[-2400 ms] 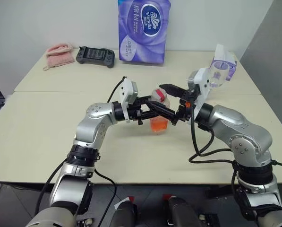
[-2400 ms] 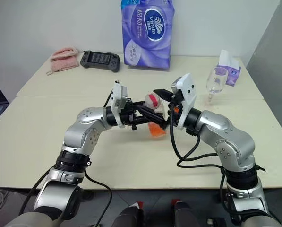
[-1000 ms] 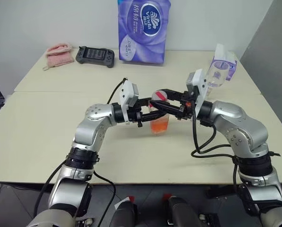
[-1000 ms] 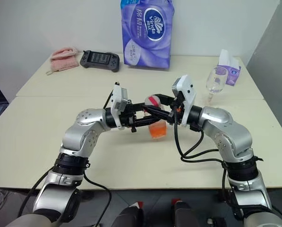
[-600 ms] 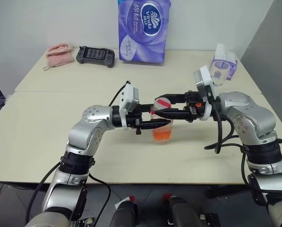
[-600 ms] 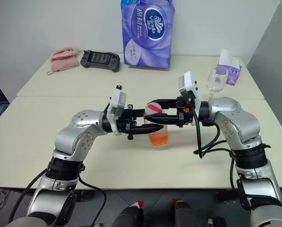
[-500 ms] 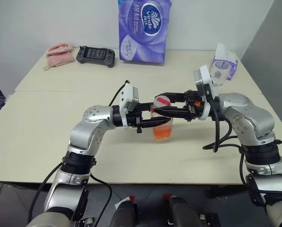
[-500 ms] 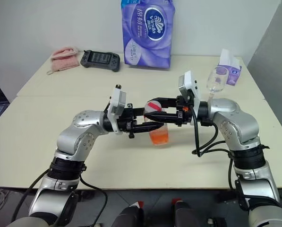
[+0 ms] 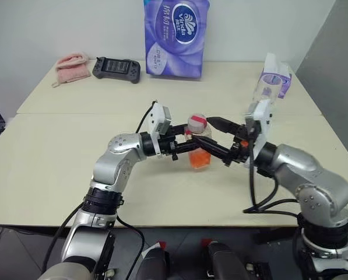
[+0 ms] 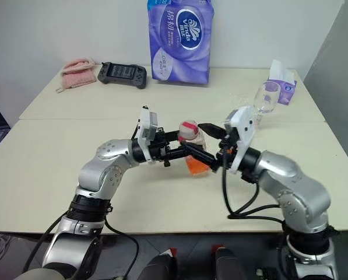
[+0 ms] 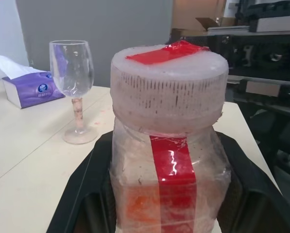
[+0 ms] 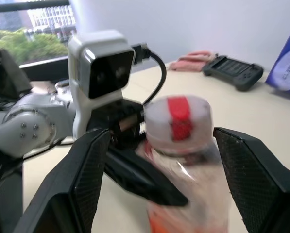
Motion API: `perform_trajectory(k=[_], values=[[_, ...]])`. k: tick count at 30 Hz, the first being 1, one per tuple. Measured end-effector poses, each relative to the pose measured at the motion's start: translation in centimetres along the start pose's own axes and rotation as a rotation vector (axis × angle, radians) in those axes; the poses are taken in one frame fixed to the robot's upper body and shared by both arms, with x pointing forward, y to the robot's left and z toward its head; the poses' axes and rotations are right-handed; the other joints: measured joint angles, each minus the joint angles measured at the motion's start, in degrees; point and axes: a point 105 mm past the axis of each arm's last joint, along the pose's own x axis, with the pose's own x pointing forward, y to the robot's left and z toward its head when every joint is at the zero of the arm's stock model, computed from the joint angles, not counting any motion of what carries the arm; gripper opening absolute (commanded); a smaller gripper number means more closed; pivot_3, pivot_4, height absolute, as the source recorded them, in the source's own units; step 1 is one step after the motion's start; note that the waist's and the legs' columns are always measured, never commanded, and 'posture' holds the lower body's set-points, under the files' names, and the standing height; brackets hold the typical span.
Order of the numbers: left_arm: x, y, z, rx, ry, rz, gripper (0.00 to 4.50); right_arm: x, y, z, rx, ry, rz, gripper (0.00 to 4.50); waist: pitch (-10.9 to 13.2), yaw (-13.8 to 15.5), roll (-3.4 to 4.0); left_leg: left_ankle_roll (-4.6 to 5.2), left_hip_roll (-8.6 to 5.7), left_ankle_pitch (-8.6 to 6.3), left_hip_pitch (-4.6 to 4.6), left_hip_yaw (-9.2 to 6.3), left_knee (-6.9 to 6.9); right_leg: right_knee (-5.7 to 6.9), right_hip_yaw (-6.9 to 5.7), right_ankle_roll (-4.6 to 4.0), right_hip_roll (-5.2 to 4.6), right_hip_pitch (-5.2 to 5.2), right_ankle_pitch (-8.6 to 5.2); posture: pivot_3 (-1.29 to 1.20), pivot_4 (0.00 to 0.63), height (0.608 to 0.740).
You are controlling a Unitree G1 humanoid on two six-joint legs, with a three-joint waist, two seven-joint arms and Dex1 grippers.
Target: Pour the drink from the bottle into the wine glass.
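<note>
The bottle (image 9: 198, 143) stands upright just above the table, and its pale cap (image 11: 169, 90) with a red tape strip is on. The orange-red drink (image 9: 200, 160) fills its lower part. My left gripper (image 9: 189, 146) comes in level from the left and is shut on the bottle's body, with black fingers (image 11: 84, 194) on both sides. My right gripper (image 12: 162, 136) is open, its fingers (image 12: 242, 179) spread wide on either side of the cap without touching it. The empty wine glass (image 10: 265, 100) stands upright at the back right, beyond my right wrist.
A purple tissue box (image 9: 277, 79) sits just behind the glass. At the table's far edge stand a tall purple tissue pack (image 9: 176, 38), a black game controller (image 9: 116, 69) and a pink cloth (image 9: 73, 63). A seam runs across the table (image 9: 57, 175).
My right gripper was open wider around the cap; it has partly closed and drawn back a little towards me. The left gripper and the bottle have stayed in place.
</note>
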Motion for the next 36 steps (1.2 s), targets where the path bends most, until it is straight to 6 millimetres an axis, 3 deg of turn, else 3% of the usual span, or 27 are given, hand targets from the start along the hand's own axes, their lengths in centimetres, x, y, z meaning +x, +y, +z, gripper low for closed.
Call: perform_trajectory(k=[7, 17, 19, 23, 24, 31, 36], values=[[0.1, 0.0, 0.0, 0.009, 0.005, -0.018, 2.07, 1.5, -0.3, 1.2, -0.074, -0.036, -0.084, 3.65, 0.0, 0.1, 0.00, 0.00, -0.05, 0.00, -0.05, 0.00, 0.01, -0.03, -0.02, -0.12, -0.01, -0.01, 0.07, 0.00, 0.150, 0.740], [0.3, -0.1, 0.3, 0.022, 0.009, -0.035, 2.07, 1.6, -0.2, 0.5, -0.106, -0.002, -0.058, 3.65, 0.0, 0.1, 0.00, 0.01, -0.03, 0.00, -0.04, 0.02, 0.00, -0.02, -0.03, -0.12, 0.00, -0.03, 0.07, 0.00, 0.150, 0.740], [0.3, 0.0, 0.3, 0.023, 0.010, -0.034, 2.07, 1.7, -0.2, 0.5, -0.101, -0.004, -0.057, 3.28, 0.0, 0.1, 0.00, 0.01, -0.03, 0.00, -0.05, 0.02, 0.01, -0.02, -0.04, -0.12, 0.00, -0.03, 0.07, 0.00, 0.150, 0.740], [0.2, 0.0, 0.3, 0.024, 0.011, -0.030, 2.07, 1.9, -0.5, 0.4, -0.082, -0.004, -0.060, 1.98, 0.0, 0.1, 0.00, 0.01, -0.03, 0.00, -0.05, 0.03, 0.01, -0.02, -0.03, -0.14, 0.00, -0.03, 0.08, 0.00, 0.150, 0.740], [0.2, 0.1, 0.3, 0.026, 0.012, -0.026, 2.07, 2.0, -0.5, 0.4, -0.078, -0.005, -0.060, 1.84, 0.0, 0.1, 0.00, 0.01, -0.03, 0.00, -0.04, 0.03, 0.00, -0.02, -0.03, -0.14, 0.00, -0.04, 0.08, 0.00, 0.150, 0.740], [-0.1, 0.0, 0.4, 0.039, 0.023, -0.032, 2.07, 2.0, -0.4, 0.3, -0.050, -0.009, -0.028, 1.85, 0.0, 0.1, 0.00, 0.01, -0.03, 0.00, -0.05, 0.03, 0.01, -0.01, -0.03, -0.15, 0.00, -0.04, 0.09, 0.00, 0.150, 0.740], [-0.5, -1.6, 0.2, 0.027, 0.054, -0.137, 2.07, 0.6, -0.4, 0.1, -0.048, 0.042, 0.207, 1.85, 0.0, 0.1, 0.02, 0.04, -0.08, -0.01, -0.04, 0.11, 0.02, -0.03, -0.10, -0.13, 0.19, -0.02, 0.08, 0.00, 0.150, 0.740]])
